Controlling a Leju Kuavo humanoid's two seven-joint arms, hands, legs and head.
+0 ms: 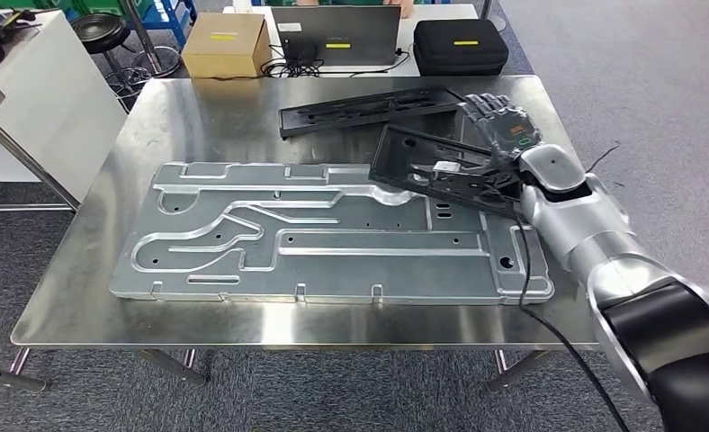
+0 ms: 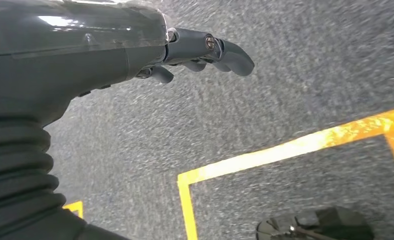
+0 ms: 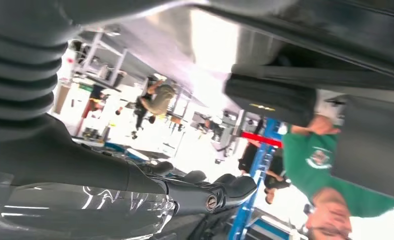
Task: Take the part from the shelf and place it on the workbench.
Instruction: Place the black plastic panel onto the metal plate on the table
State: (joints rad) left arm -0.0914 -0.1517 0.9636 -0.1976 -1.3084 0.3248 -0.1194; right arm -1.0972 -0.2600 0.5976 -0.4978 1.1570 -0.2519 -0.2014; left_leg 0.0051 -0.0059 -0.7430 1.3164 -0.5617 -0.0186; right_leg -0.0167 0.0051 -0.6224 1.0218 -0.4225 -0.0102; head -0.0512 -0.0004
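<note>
Steel workbench: right hand rests on black part, grip unclear; left hand hangs over floor, fingers apart, holding nothing.

Two black parts, one aluminium plate, one workbench.

A large grey metal panel lies flat on the tabletop, behind which sit a cardboard box, a laptop and a black case.
</note>
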